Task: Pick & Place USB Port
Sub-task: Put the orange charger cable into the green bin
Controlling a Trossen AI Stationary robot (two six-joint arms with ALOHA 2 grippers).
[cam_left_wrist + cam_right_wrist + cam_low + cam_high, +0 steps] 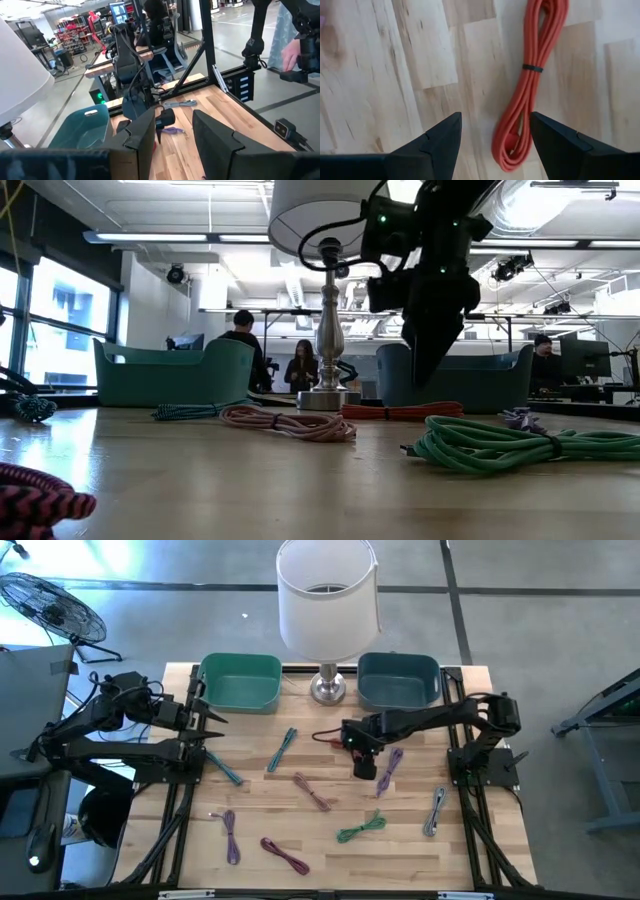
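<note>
From above, the right hand [364, 769] hovers mid-desk [400, 850]; the left hand [205, 712] waits, parted, near the green bin [240, 681]. Its wrist view shows spread fingers straddling a coiled red cable [530, 95], offset sideways: closing now could pinch one strand and slip.

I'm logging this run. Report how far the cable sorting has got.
Done: nothing visible; the green bin and the blue bin look empty from above. In hand: the right pincer hangs open over the red cable, holding nothing. The left pincer waits open at the table's left edge. Left: every cable lies on the table, including the green cable and the grey one.
</note>
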